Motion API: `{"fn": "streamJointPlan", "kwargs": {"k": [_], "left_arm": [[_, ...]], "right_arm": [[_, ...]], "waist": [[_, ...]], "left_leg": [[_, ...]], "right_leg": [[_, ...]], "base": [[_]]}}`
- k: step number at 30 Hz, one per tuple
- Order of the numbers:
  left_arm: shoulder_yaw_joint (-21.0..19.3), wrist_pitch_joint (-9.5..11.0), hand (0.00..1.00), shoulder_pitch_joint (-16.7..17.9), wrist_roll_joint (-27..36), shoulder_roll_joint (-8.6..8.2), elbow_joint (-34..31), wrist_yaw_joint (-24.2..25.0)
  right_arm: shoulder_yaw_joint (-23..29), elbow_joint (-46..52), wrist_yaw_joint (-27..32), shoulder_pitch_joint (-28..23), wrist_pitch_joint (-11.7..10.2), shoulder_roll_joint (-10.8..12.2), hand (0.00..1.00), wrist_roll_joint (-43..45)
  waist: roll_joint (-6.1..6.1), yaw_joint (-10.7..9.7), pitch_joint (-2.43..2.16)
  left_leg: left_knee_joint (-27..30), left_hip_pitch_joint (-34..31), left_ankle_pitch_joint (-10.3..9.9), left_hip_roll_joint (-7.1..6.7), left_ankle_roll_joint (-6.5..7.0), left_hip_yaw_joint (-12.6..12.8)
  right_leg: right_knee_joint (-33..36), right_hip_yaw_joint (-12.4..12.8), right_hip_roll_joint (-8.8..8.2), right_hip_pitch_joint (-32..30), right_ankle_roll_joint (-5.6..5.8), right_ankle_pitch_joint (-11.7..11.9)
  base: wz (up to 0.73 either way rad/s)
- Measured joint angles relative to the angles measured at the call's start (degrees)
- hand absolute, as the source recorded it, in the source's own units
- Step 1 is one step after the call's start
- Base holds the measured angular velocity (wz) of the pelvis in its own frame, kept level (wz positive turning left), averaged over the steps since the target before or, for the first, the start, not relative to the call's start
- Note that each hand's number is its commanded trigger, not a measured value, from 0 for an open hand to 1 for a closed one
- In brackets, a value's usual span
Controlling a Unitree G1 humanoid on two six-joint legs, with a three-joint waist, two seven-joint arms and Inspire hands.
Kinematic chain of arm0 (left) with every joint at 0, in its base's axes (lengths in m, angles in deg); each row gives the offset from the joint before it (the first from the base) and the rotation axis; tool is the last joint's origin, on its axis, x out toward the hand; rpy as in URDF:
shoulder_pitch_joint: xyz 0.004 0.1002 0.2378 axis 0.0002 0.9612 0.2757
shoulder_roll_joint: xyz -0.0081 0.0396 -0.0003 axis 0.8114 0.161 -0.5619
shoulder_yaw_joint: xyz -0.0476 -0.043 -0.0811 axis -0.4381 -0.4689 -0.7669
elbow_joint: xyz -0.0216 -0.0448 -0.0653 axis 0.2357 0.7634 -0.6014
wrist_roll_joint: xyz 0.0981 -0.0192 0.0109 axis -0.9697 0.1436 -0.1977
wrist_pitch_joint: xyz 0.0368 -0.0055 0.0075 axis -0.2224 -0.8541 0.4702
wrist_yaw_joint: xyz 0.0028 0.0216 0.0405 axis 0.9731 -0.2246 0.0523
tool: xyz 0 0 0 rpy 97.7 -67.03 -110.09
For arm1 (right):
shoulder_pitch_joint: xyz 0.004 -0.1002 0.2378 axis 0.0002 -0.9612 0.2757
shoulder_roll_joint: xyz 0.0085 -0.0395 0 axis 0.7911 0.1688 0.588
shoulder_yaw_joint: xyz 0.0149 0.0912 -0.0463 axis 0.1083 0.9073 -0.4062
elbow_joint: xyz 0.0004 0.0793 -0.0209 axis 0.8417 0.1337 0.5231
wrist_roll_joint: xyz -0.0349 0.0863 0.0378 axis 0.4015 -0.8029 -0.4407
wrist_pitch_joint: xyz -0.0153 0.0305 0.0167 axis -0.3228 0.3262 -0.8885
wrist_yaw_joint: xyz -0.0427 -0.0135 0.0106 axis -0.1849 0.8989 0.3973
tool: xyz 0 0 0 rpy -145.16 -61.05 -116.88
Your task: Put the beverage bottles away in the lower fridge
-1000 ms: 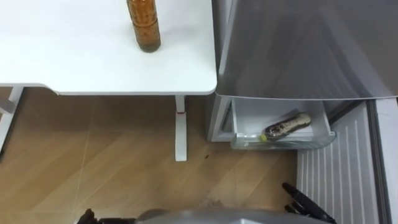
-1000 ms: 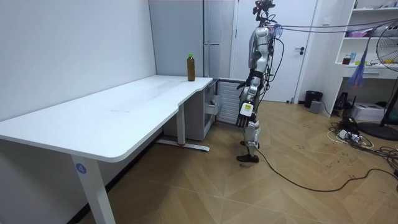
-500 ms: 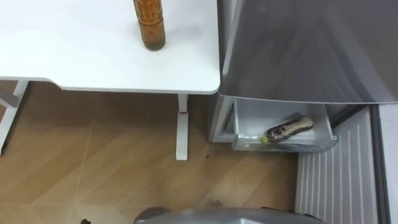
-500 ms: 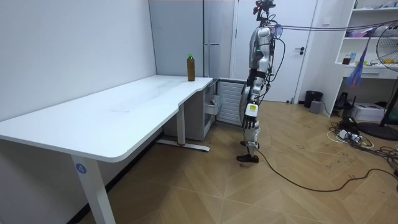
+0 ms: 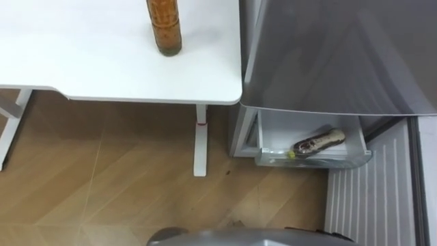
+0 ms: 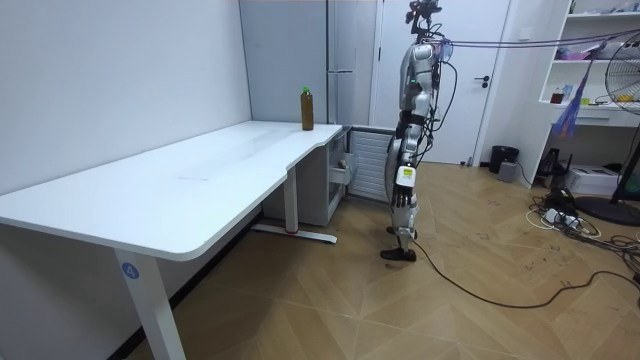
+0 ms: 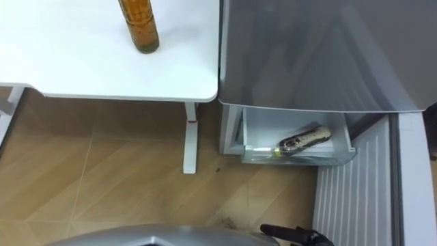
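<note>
Brown drink bottle (image 5: 164,27) stands on the white surface (image 5: 82,61), eleven o'clock from the right hand (image 7: 295,236), well apart; the hand is open.

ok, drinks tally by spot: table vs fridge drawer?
Amber bottle standing on the white table: 1
Bottle lying in the open fridge drawer: 1
Total: 2 drinks
</note>
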Motion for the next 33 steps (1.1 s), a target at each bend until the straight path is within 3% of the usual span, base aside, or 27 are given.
{"fn": "streamJointPlan", "kwargs": {"k": [5, 12, 15, 18, 22, 25, 33], "left_arm": [[-2.36, 0.17, 0.00, -1.17, 6.99, 0.31, -0.60, -3.54], [-4.54, 1.95, 0.00, -2.47, 8.40, 0.49, -1.88, -7.30], [-5.14, 2.58, 0.00, -2.44, 11.22, 0.39, -8.34, -9.89], [-5.12, 5.95, 0.00, -2.94, 14.04, 0.52, -13.57, -11.75], [-5.09, 7.83, 0.00, -3.93, 14.11, 0.52, -18.48, -13.12], [-5.07, 8.12, 0.00, -3.89, 13.75, 0.43, -23.04, -13.52], [-3.93, 11.70, 0.00, -3.46, 12.71, 0.35, -35.00, -18.49]], "right_arm": [[-0.01, 1.39, 0.91, -0.65, 0.18, 0.01, 0.00, 0.17], [1.22, 1.52, 1.19, -1.01, -1.07, -0.24, 0.00, 0.92], [2.15, 1.56, 1.08, -1.09, -1.43, -0.43, 0.00, 0.92], [2.24, 1.77, 0.95, -0.96, -1.98, -0.53, 0.00, 2.33], [2.28, 2.45, 0.43, -0.99, -3.39, -0.53, 0.00, 5.26], [3.38, 2.84, 0.44, -1.08, -4.20, -0.49, 0.00, 7.88], [3.36, 2.32, 0.27, -2.17, -6.14, -0.59, 0.00, 7.84]], "waist": [[0.33, 0.42, -0.01], [1.50, 0.36, 0.03], [2.12, 0.26, 0.02], [2.36, 0.25, 0.06], [2.35, 0.22, -0.08], [2.33, 0.24, -0.13], [2.39, 0.24, -0.13]], "left_leg": [[-0.20, 1.55, -0.04, 0.02, -0.04, 0.02], [-0.07, 1.59, -0.25, 0.00, -0.05, -0.92], [0.28, 1.12, -0.25, -0.12, -0.05, -1.51], [0.24, 0.94, -0.22, -0.18, -0.04, -1.48], [0.17, 0.86, -0.21, -0.23, -0.03, -1.47], [0.18, 0.87, -0.21, -0.23, -0.03, -1.60], [-0.23, 1.48, -0.22, -0.51, -0.03, -3.27]], "right_leg": [[0.10, 0.05, 0.06, 1.17, 0.02, -0.01], [0.16, 0.22, 0.13, 1.02, -0.02, 0.02], [0.16, -0.08, 0.15, 0.75, -0.03, 0.02], [0.11, 0.00, 0.12, 0.59, -0.05, -0.01], [0.10, 0.34, 0.14, 0.55, -0.03, -0.02], [0.12, 0.38, 0.18, 0.52, -0.03, -0.02], [0.15, -0.21, 0.21, 1.17, -0.03, -0.02]], "base": [[0.00], [0.00], [0.05], [0.00], [-0.04], [0.00], [0.03]]}}
